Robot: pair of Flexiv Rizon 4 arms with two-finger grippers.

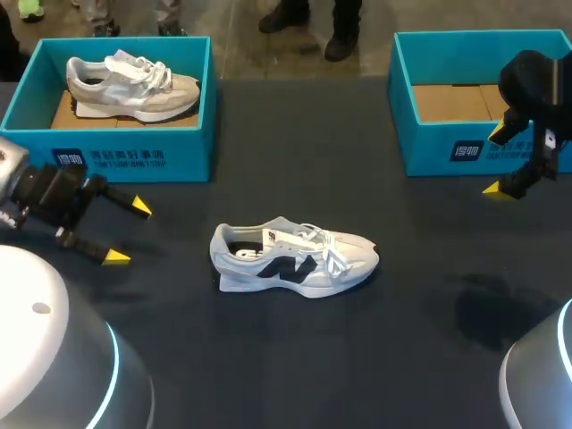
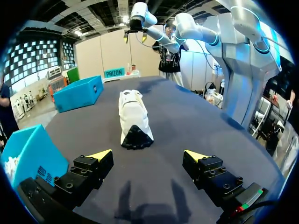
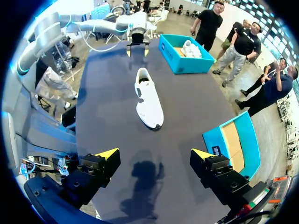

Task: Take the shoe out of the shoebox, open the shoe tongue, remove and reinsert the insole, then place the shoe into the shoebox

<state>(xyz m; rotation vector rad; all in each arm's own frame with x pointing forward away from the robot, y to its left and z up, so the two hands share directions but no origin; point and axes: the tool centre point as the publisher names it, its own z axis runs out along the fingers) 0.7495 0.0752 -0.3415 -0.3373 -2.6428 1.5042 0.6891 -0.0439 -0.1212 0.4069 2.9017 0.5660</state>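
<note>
The shoe point(image 1: 295, 259) stands on the table point(image 1: 268, 357), well apart from your left gripper point(image 1: 128, 232) and right gripper point(image 3: 155, 154), both spread wide and empty, so tugging the tongue point(image 1: 284, 237) without pinning the heel point(image 1: 218, 253) would likely drag or tip it.

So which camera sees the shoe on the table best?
The head view: the whole shoe lies side-on, laces and opening showing. The left wrist view shows mostly its heel end; the right wrist view looks from its toe end.

White shoe point(image 1: 295, 259) stands on the table point(image 1: 357, 357), well apart from the right shoebox point(image 1: 429, 152)
</note>
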